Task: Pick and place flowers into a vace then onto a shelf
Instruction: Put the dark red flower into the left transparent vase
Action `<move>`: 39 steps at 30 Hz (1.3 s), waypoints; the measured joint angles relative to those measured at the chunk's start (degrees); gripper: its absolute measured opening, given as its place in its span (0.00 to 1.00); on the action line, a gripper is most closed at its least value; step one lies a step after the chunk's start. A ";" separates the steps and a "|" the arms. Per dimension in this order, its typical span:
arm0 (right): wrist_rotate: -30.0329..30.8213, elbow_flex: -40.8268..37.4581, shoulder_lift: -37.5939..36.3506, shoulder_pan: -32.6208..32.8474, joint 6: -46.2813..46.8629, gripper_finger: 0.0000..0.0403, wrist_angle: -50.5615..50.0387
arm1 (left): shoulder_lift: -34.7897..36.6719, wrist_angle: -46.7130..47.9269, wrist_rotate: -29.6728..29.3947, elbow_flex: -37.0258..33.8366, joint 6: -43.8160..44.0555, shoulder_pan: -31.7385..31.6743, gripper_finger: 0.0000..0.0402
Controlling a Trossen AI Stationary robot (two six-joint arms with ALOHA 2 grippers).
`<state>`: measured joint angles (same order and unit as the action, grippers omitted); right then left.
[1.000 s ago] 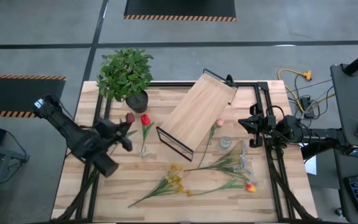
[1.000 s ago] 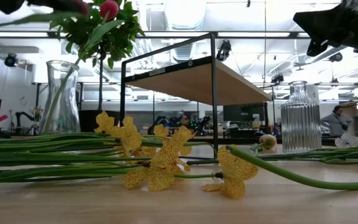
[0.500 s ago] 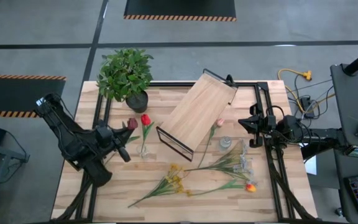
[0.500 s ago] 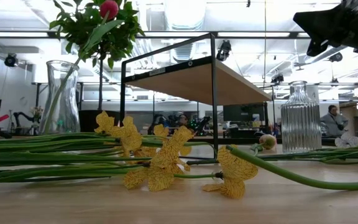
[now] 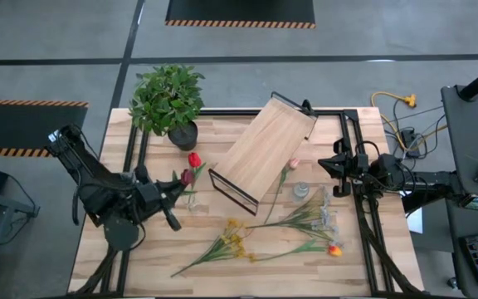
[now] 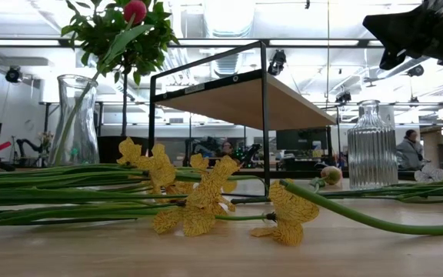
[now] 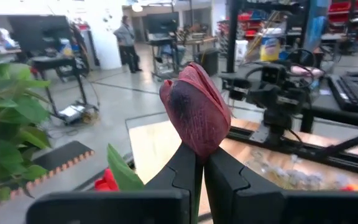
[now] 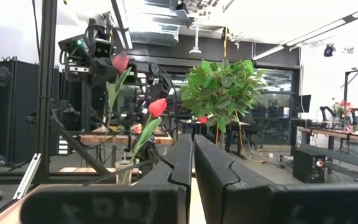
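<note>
The left gripper sits at centre left of the high view, its jaws closed on the stem of a dark maroon tulip-shaped flower; in the left wrist view the blossom stands just above the tips of the two dark fingers. In the high view that maroon blossom is right beside a clear glass vase at centre left, which already holds a red tulip on a green stem. In the low view this tall clear vase stands at the left with the red bloom at the top of the frame.

The right gripper waits at centre right of the high view, over the table's right side, its jaws shut on nothing; the right wrist view shows its fingers pressed together.

The pale wood shelf on a thin black metal frame lies diagonally at upper centre of the wooden plank table. A small ribbed clear glass bottle vase stands just right of centre. Loose green-stemmed flowers with yellow blossoms lie at lower centre, and an orange-tipped flower lies at lower right of centre. A pale pink flower lies beside the shelf's right edge. A bushy green plant in a dark pot stands at upper left.
</note>
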<state>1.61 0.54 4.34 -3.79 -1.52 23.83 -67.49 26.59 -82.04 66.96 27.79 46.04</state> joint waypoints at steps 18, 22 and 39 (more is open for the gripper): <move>0.00 0.00 0.01 0.00 0.00 0.02 -0.15 | -0.64 -29.30 32.84 -1.96 -36.99 -2.64 0.01; 0.02 0.00 0.02 0.00 0.00 0.02 -0.94 | -1.34 -43.39 35.47 -4.71 -49.27 -3.29 0.01; 0.00 0.00 0.02 0.02 0.00 0.02 -0.92 | -1.00 -95.71 41.39 -27.42 -61.79 -9.58 0.01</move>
<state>1.61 0.54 4.36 -3.77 -1.52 22.92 -68.49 -69.12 -40.66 39.54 -34.01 36.46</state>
